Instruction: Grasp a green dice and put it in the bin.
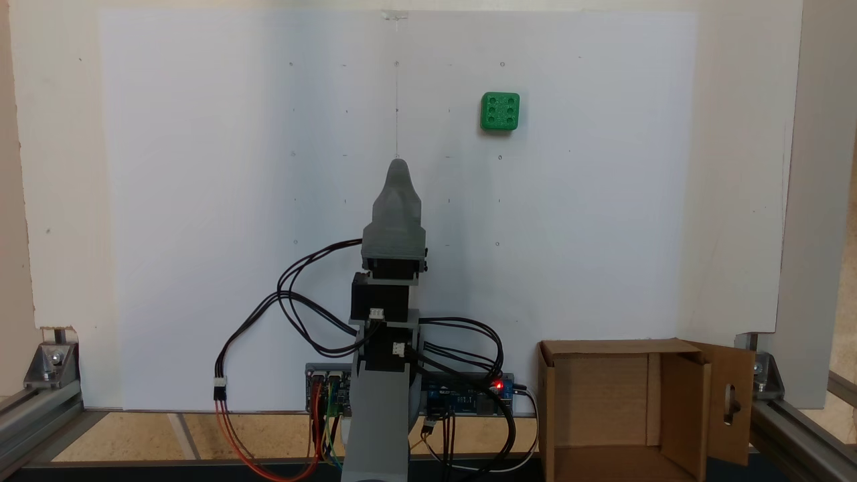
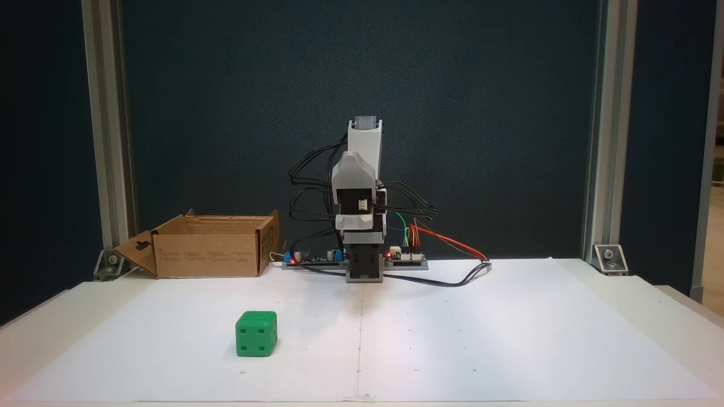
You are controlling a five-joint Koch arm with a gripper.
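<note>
My table (image 2: 622, 316) is pale, and a large white paper sheet (image 1: 201, 201) lies flat over most of it, marked with a sparse grid of tiny dots and a thin centre line. In one fixed view a dark blue-green backdrop panel (image 2: 481, 113) stands behind me between two grey aluminium uprights (image 2: 599, 141); in the other, metal corner brackets (image 1: 50, 361) sit at the table's back corners.

My claw (image 1: 398, 163), grey printed plastic, is held out in front of my base near the middle of the table's back edge. From above, its jaws stack into one tapered tip, and from the front they point toward the camera, so I cannot tell whether they are parted or together. Nothing shows between them.

The small bright green plastic dice with rounded edges (image 1: 500, 112) rests on the paper, well apart from me, toward the front edge of the table; its six-pip face is up, and a four-pip face (image 2: 254, 334) shows from the front.

The brown corrugated cardboard bin (image 1: 602, 402) stands open at a back corner, beside my circuit boards (image 2: 317, 259), one flap with a slot cutout turned outward. Its near wall is cut off by the picture's lower edge from above. Black and coloured wires (image 1: 288, 301) loop around my base.
</note>
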